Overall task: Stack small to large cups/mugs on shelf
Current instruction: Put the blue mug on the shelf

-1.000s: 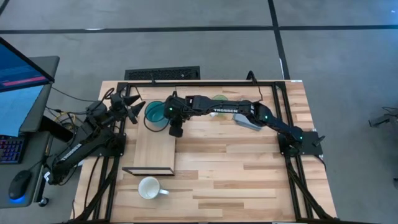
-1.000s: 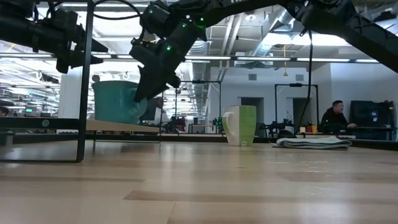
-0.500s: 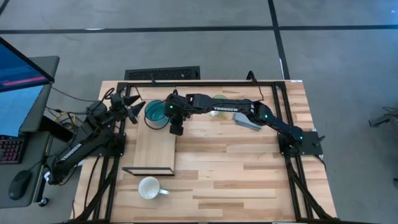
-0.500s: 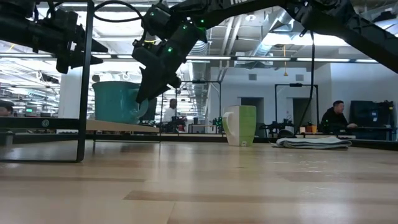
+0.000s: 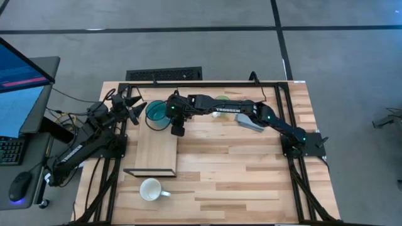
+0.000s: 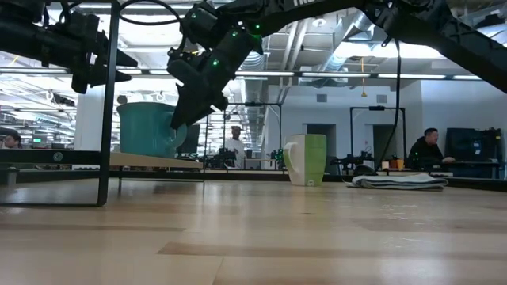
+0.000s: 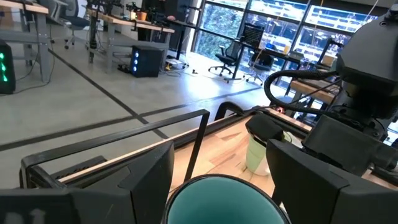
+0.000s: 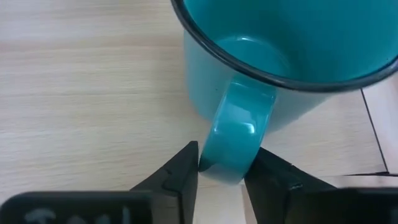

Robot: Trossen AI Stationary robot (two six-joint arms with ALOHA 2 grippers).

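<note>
The teal mug (image 5: 156, 113) stands upright on the far end of the light-wood shelf (image 5: 157, 154), also seen in the low view as teal mug (image 6: 146, 129) on shelf (image 6: 150, 161). My right gripper (image 8: 225, 158) reaches in from the table's right and is shut on the mug's handle. My left gripper (image 5: 132, 104) hovers open just left of the mug, touching nothing. The light green mug (image 6: 307, 159) stands on the tabletop behind the right arm. The white mug (image 5: 151, 189) stands near the front edge, past the shelf's black-framed end. My right gripper pinches the teal mug's handle (image 8: 229, 167) between its two fingers (image 8: 185, 163), at the handle's outer curve. The fingers slant down at it from the table's right. The mug stays upright, its base on the shelf.
A flat grey pad (image 5: 251, 123) lies on the tabletop under the right arm. A black frame (image 5: 201, 85) runs around the table's edges. In the low view people show in the room behind. Bare tabletop (image 5: 239, 169) lies right of the shelf.
</note>
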